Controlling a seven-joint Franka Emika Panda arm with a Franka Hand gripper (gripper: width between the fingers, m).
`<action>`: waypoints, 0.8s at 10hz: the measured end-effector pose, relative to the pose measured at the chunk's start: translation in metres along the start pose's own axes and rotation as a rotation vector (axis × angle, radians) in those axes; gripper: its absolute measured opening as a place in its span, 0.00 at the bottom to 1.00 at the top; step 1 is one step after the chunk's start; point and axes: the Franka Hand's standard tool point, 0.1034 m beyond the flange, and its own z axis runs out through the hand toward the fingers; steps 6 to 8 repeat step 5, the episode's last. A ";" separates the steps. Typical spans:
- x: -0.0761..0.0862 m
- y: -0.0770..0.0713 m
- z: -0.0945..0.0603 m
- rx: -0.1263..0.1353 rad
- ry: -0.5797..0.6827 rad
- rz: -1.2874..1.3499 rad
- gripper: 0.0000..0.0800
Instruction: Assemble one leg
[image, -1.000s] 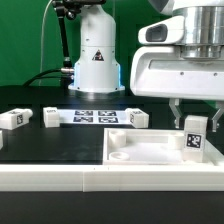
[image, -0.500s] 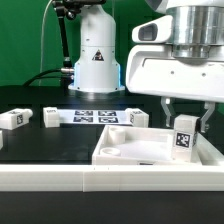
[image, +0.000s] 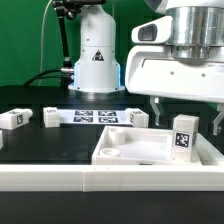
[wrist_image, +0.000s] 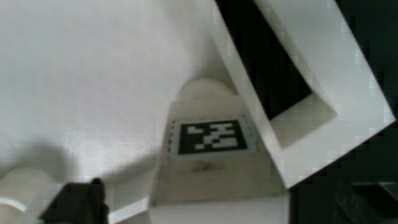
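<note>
Tray (image: 130, 150) | leg (image: 183, 137) upright inside | claw (image: 181, 108) above leg

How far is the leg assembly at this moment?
Done: one leg stands upright at the white tray. In hand: the gripper hovers over it; its jaws are open. Left: whether it is fully seated cannot be told; other legs lie loose.

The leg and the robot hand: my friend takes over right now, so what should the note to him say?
Gripper: jaws either side of the upright leg; they are not clamping it.
Leg: standing at the tray's corner on the exterior view's right, tag facing the camera.
Three other legs lie loose on the table beside the marker board.
Done: leg brought to the corner.
Left: confirm it is seated.
</note>
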 end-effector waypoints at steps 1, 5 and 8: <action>0.000 0.000 0.000 0.000 0.000 0.000 0.81; 0.000 0.000 0.000 0.000 0.000 0.000 0.81; 0.000 0.000 0.000 0.000 0.000 0.000 0.81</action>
